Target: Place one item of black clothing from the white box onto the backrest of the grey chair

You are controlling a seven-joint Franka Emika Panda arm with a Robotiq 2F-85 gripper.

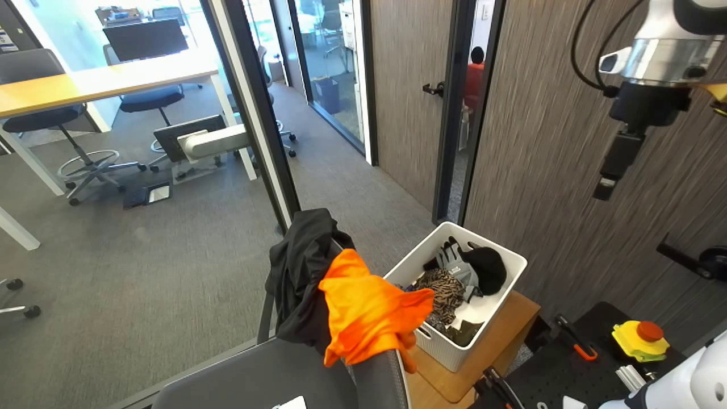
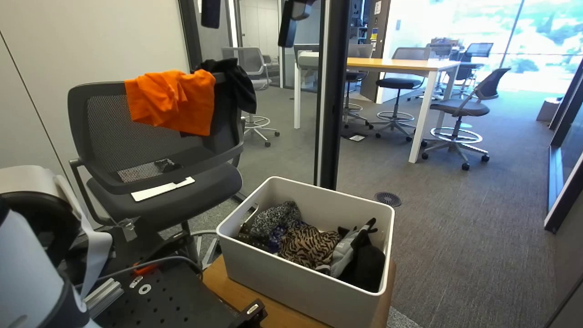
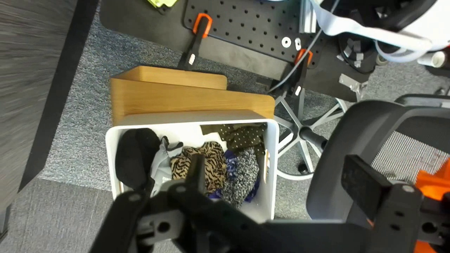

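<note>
Below the claw [image 3: 276,168], a black item [image 3: 136,158], perhaps a cap, lies at one end of the white box [image 2: 296,287], touching a grey glove [image 3: 162,165]. The claw's fingers stand apart, holding nothing. Off to one side of it and lower, a black garment [image 1: 301,272] hangs over the backrest [image 2: 107,118] of the grey chair [image 2: 155,143], touching an orange cloth [image 2: 175,100], so the task may be finished; which black piece is meant cannot be told. Should the claw go down for the item in the box, it could bring up the glove too, because they touch, or knock the box, because the item lies just beside its end. Another piece on that crowded backrest could push the hanging cloths off. Also beneath the claw, a wooden stand [image 3: 190,100] bears the box, near a perforated black board [image 3: 242,28]. Around these spreads carpet [image 1: 170,284], with a wood-grained panel [image 1: 534,170] behind the claw in an exterior view and a yellow-topped table [image 1: 108,82] well away.
</note>
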